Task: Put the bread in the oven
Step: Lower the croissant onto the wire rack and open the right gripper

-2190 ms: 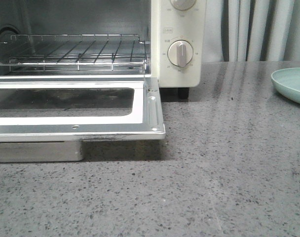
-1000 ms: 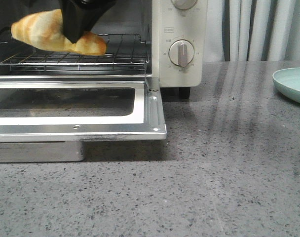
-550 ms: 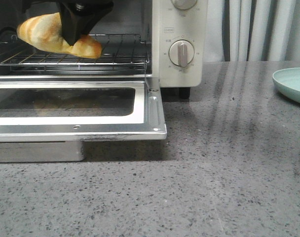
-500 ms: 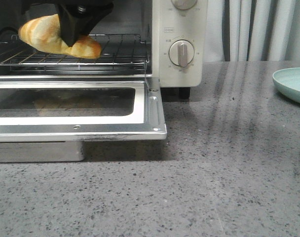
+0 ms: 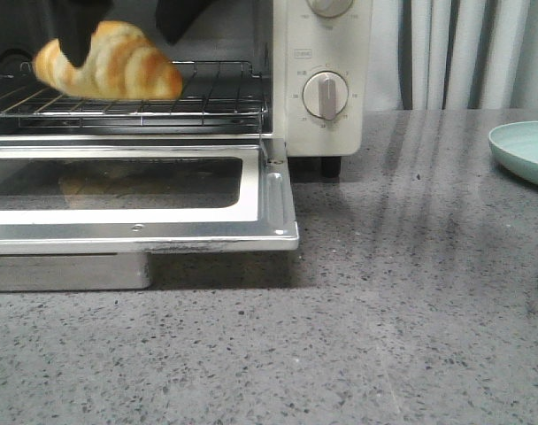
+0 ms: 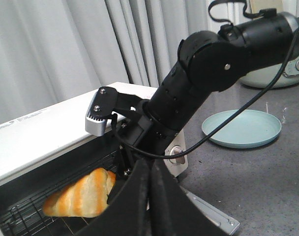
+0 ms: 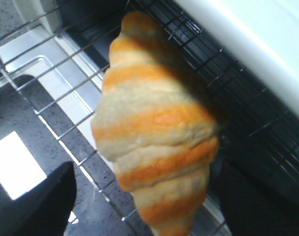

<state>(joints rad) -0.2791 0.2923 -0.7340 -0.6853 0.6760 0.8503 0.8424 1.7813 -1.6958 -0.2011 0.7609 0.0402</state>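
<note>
My right jaws (image 5: 119, 22) are spread open either side of the bread (image 5: 110, 66), which lies on the wire rack (image 5: 207, 93) inside the oven (image 5: 322, 53) at about ten o'clock, so I judge withdrawing comes next; my left jaws (image 6: 150, 196) look pressed closed, empty.

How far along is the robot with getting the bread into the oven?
Nearly done. The bread already lies on the wire rack inside the oven, whose door hangs open. The right gripper is open with a finger on either side of the roll, so letting go is in hand. What's left is pulling that arm out. The left gripper is shut and holds nothing.
</note>
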